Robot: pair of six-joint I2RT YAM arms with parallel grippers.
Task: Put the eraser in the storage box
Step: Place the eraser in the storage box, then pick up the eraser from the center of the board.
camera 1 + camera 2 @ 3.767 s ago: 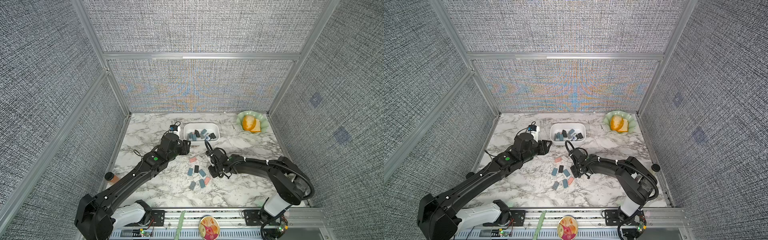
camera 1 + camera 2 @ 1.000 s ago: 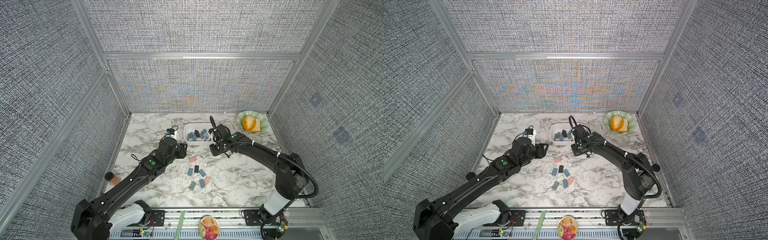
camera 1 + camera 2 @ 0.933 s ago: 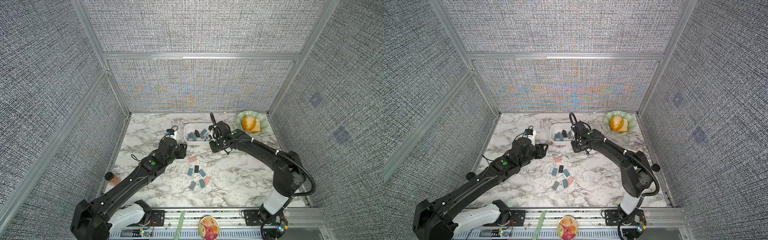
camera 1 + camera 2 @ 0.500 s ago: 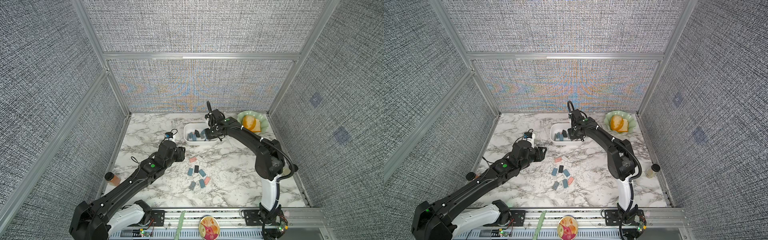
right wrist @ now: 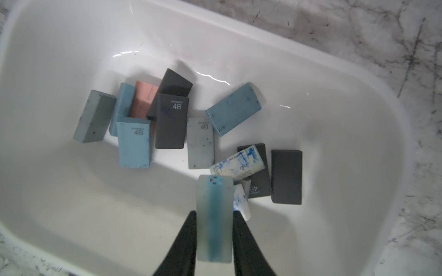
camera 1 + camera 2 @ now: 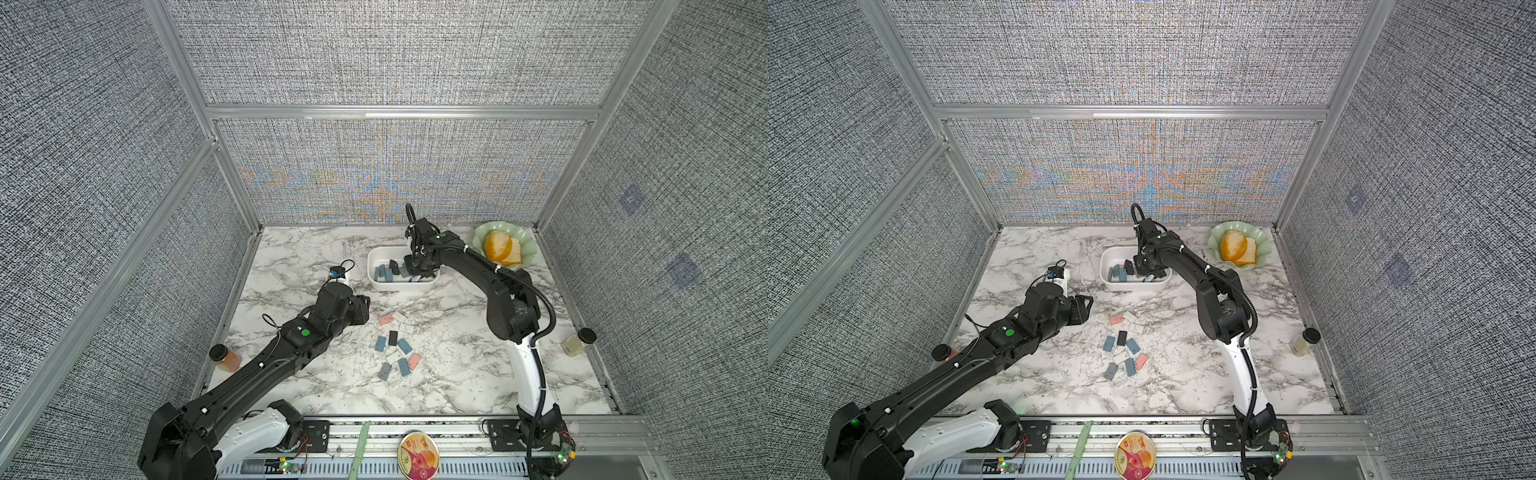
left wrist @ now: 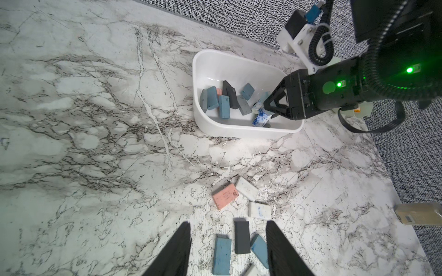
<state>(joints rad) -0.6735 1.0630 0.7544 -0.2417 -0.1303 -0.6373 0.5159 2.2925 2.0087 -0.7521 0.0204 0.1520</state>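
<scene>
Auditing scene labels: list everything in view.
storage box: 1, white, rear centre
boxed erasers: about twelve, mixed colours, in storage box
loose erasers: about ten, mixed colours, mid-table
held eraser: 1, pale, blue streak, over storage box
dish: 1, pale green, rear right
orange jar: 1, black lid, left edge
pale jar: 1, black lid, right edge
tin: 1, round, front rail
left gripper: open, empty, above loose erasers
right gripper: shut on held eraser
</scene>
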